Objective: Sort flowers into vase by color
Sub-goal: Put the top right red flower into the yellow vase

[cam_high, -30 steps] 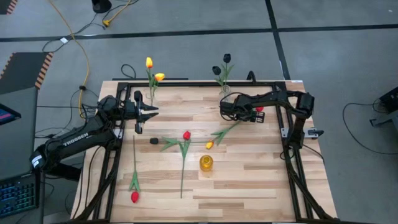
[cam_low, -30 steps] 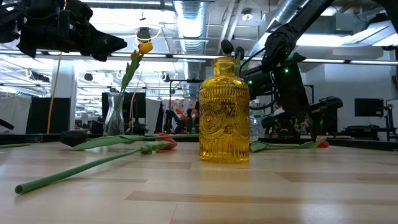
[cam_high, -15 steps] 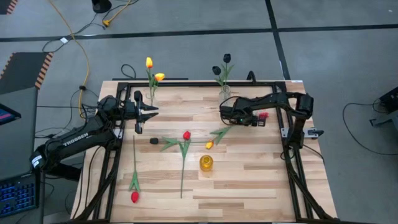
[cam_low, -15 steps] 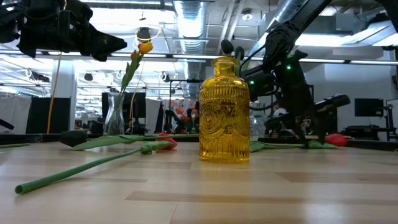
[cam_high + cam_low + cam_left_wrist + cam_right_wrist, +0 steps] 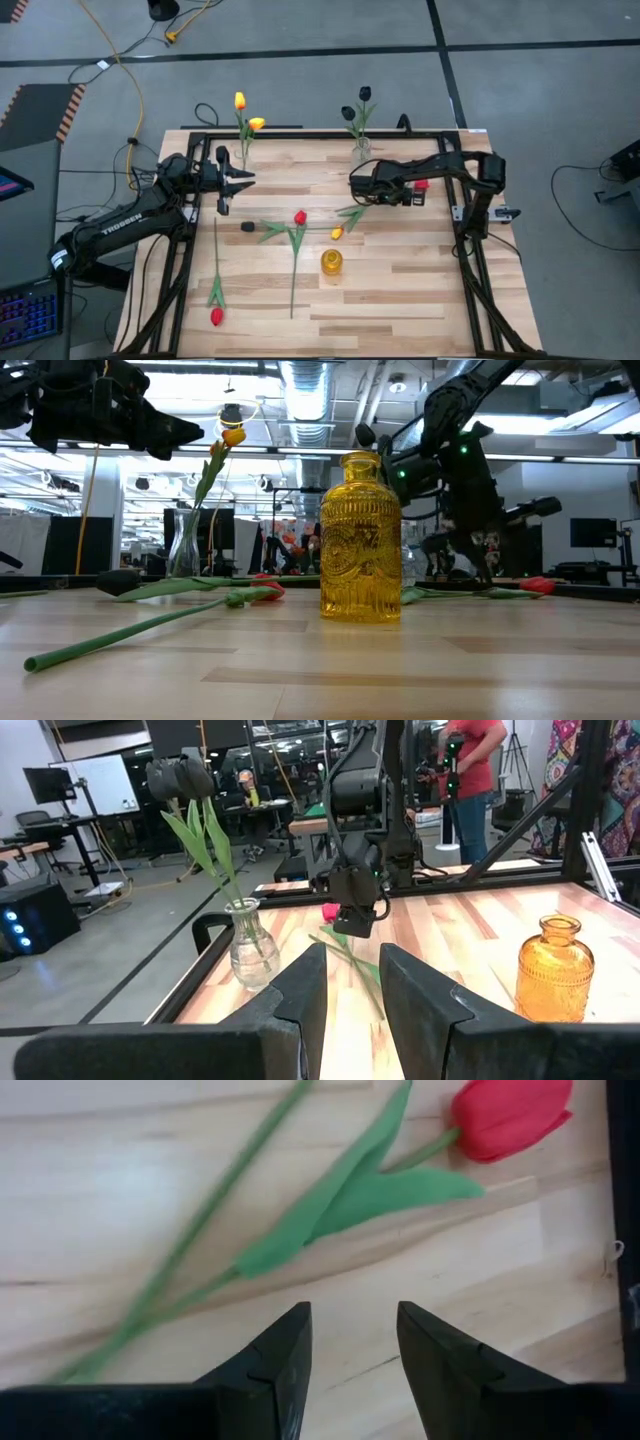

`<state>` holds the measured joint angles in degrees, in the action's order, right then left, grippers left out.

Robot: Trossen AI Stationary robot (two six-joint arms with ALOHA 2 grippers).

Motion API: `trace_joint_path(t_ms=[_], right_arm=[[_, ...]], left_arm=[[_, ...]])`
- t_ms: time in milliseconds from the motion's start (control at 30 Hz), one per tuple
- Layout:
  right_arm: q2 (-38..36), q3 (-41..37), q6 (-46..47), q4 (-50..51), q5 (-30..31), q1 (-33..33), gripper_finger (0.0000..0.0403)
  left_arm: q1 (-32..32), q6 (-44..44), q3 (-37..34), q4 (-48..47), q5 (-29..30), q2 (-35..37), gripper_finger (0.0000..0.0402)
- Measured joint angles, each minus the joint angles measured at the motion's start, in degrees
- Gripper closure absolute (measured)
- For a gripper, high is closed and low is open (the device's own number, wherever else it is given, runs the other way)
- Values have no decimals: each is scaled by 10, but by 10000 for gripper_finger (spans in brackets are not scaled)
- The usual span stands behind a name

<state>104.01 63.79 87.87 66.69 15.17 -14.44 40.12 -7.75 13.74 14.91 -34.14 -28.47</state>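
Several tulips lie flat on the wooden table. One red tulip [image 5: 422, 184] lies by my right gripper [image 5: 352, 184], its head [image 5: 510, 1118] and leaves [image 5: 340, 1210] just beyond the open fingers, which hover over the wood without touching. A yellow-orange tulip [image 5: 337, 233] lies beside it. One more red tulip [image 5: 299, 217] [image 5: 216, 316] and a black one [image 5: 247, 227] lie at mid-table, another red one at the near left. My left gripper [image 5: 248, 179] waits open above the table's left part. An empty amber vase [image 5: 331, 263] stands mid-table.
A clear vase with two yellow tulips [image 5: 244, 150] stands at the far edge on the left, and a clear vase with black tulips [image 5: 361, 148] at the far edge near my right gripper. A black frame [image 5: 300, 133] borders the table. A person in red [image 5: 478, 770] stands beyond it.
My right gripper has shifted a little toward the table's near edge. The head of the red tulip beside it has slid slightly toward the right and near edges and now lies still. My left arm has kept still.
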Motion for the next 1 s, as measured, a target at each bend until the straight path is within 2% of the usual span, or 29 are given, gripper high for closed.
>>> trace_joint_path(t_ms=[233, 433, 633, 1000], right_arm=[[-4, 18, 58, 2, 28, 0, 228], [-4, 16, 172, -1, 52, 0, 228], [-4, 16, 244, -5, 58, -3, 228], [3, 16, 295, -46, 58, -3, 228]], left_arm=[[0, 0, 0, -8, 0, 0, 317], [0, 0, 0, -20, 0, 0, 317], [0, -24, 0, -24, 0, 0, 317], [0, -28, 0, -27, 0, 0, 317]])
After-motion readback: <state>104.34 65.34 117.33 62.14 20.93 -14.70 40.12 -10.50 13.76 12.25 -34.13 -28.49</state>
